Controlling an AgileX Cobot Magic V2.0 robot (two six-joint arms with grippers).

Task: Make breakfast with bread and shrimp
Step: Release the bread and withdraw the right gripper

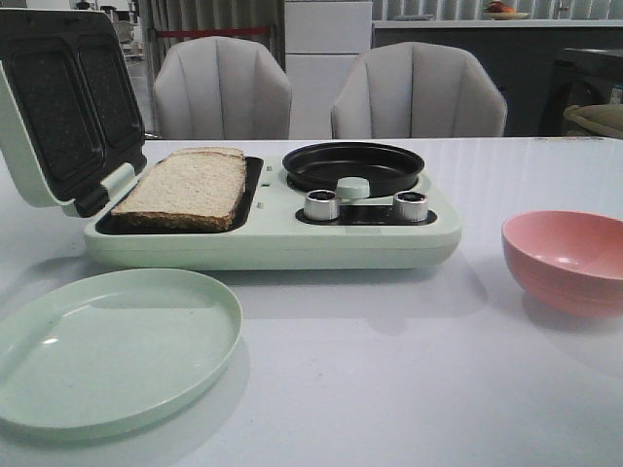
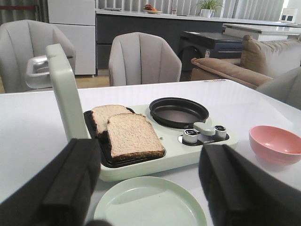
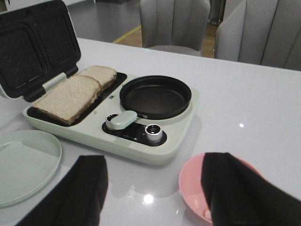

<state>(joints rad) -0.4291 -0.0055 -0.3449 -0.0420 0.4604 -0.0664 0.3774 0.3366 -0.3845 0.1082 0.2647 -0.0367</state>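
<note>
Two tan, dark-crusted slices of bread (image 2: 128, 133) lie overlapping in the open grill tray beyond both spread, empty jaws on the bench (image 1: 409, 379).

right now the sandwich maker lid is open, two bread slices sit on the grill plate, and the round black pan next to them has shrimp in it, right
Not quite. The round black pan is empty; the right wrist view looks straight into it and shows only bare dark surface. The rest holds: the lid is open and two bread slices sit on the grill plate.
</note>
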